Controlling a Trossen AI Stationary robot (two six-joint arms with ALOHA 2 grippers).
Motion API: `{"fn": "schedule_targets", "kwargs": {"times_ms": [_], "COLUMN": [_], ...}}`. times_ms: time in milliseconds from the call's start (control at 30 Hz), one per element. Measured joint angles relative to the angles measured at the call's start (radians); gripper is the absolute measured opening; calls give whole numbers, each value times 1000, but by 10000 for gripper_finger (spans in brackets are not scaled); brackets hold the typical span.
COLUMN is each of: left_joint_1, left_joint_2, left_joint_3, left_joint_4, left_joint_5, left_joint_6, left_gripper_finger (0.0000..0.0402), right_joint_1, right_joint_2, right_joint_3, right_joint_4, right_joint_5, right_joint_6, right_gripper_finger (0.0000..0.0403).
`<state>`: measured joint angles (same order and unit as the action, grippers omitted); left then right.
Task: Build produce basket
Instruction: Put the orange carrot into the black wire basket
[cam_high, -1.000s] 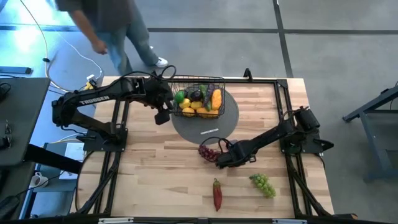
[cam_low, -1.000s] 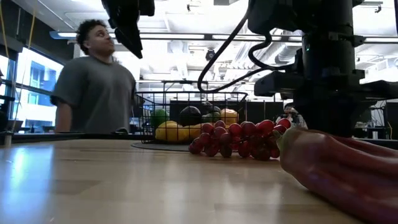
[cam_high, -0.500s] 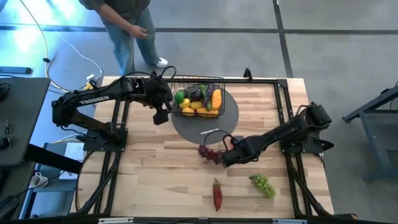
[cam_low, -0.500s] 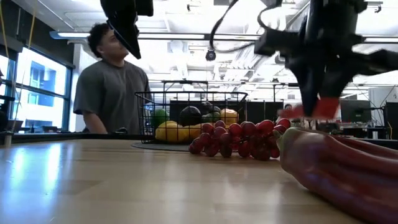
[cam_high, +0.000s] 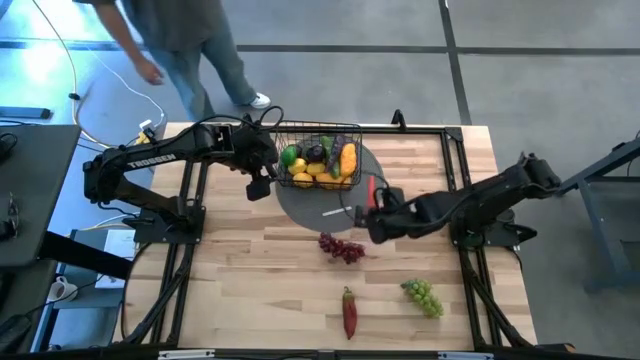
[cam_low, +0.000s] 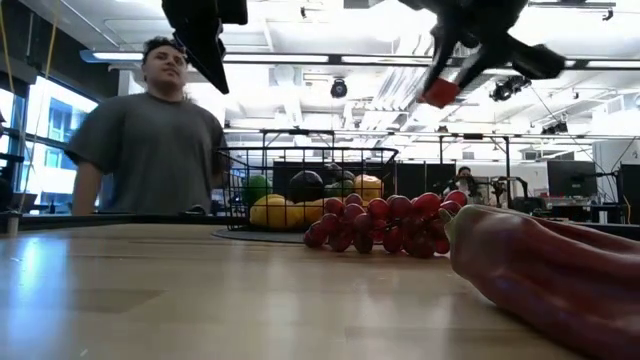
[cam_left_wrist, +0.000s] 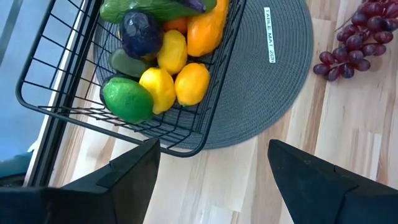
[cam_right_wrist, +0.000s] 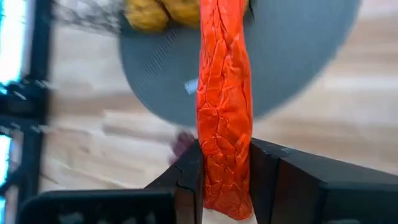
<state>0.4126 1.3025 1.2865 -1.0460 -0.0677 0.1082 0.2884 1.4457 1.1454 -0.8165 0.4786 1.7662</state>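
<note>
High view: the right gripper (cam_high: 372, 205) hangs above the edge of the grey round mat (cam_high: 300, 205), clamped on a thin red pepper (cam_high: 370, 188) that points from it toward the basket (cam_high: 318, 160). The basket sits on the mat, filled with produce. The left gripper (cam_high: 258, 186) waits just beside the basket's near-left corner. Purple grapes (cam_high: 341, 247) lie just beside the right gripper on the wood; a second red pepper (cam_high: 349, 311) and green grapes (cam_high: 423, 295) lie farther off.

Low view: the right gripper holds the pepper's red tip (cam_low: 440, 93) high above the purple grapes (cam_low: 380, 223).

Left wrist view: the left fingers (cam_left_wrist: 134, 174) stand apart, empty, with the basket (cam_left_wrist: 56, 109) and mat (cam_left_wrist: 273, 99) just beyond them.

Right wrist view: both fingers (cam_right_wrist: 186, 174) press the wrinkled pepper (cam_right_wrist: 225, 106) between them, over the mat (cam_right_wrist: 311, 56).
</note>
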Motion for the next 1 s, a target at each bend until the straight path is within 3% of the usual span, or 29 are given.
{"fn": "schedule_targets", "kwargs": {"times_ms": [200, 500, 733, 1000], "left_joint_1": [0, 0, 0, 0], "left_joint_2": [0, 0, 1, 1], "left_joint_3": [0, 0, 0, 0], "left_joint_4": [4, 4, 4, 17], "left_joint_5": [0, 0, -2, -127], "left_joint_6": [0, 0, 0, -5], "left_gripper_finger": [289, 289, 289, 289], "right_joint_1": [-90, -271, -423, -545], "right_joint_2": [-47, -46, -46, -2], "right_joint_3": [0, 0, 0, 0], "right_joint_4": [88, 417, 532, 551], "right_joint_5": [66, 58, -60, -201], "right_joint_6": [-181, -557, -735, -791], "right_gripper_finger": [59, 64, 67, 72]}}
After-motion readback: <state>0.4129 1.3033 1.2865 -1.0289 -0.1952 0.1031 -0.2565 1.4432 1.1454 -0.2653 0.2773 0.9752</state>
